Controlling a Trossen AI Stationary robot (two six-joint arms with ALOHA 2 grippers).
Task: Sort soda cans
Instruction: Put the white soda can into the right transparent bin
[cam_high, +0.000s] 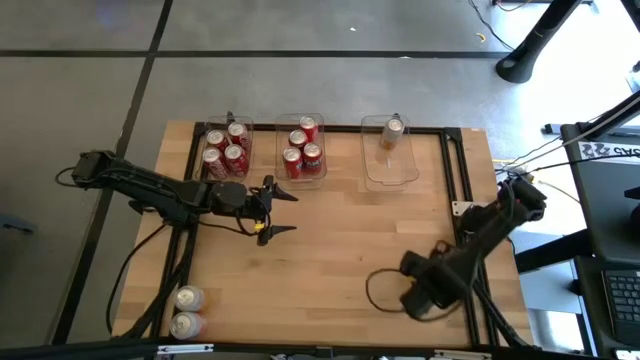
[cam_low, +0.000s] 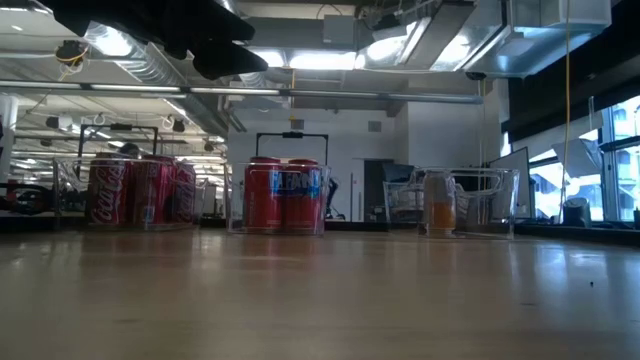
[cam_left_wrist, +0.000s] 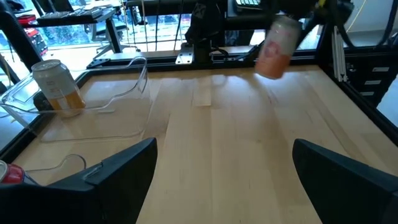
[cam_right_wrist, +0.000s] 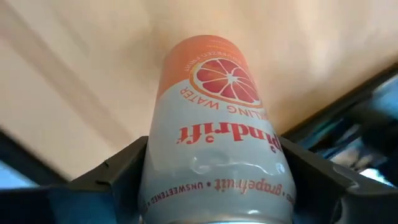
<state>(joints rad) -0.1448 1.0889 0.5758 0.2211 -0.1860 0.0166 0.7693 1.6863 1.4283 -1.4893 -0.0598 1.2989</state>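
Spanning most of the high view, the wooden counter (cam_high: 330, 250) carries three clear plastic bins along its far edge. The left bin (cam_high: 226, 150) holds four red cans (cam_high: 225, 148), the middle bin (cam_high: 301, 150) holds four more red cans with dark markings (cam_high: 302, 148), and the right bin (cam_high: 390, 152) holds a single silver and orange can (cam_high: 392, 131), standing upright. In the low view the same three groups show side by side: red cans (cam_low: 135, 190), the middle cluster (cam_low: 283, 195) and the lone pale can (cam_low: 439, 203).

The left arm reaches across from the counter's left side, and its end effector (cam_high: 272, 210) hangs just in front of the left and middle bins with its fingers spread wide, gripping nothing. Bare wood lies ahead of it in its wrist view.

The right arm folds near the counter's front right corner. Its end effector (cam_right_wrist: 211, 168) is clamped around a grapefruit sparkling water can (cam_right_wrist: 214, 124), grey below and orange at the far end, with a dark finger pressed against each side. The left wrist view shows that can (cam_left_wrist: 277, 46) lifted off the wood.

Two silver-topped cans (cam_high: 187, 311) stand together at the front left corner, well apart from both arms.
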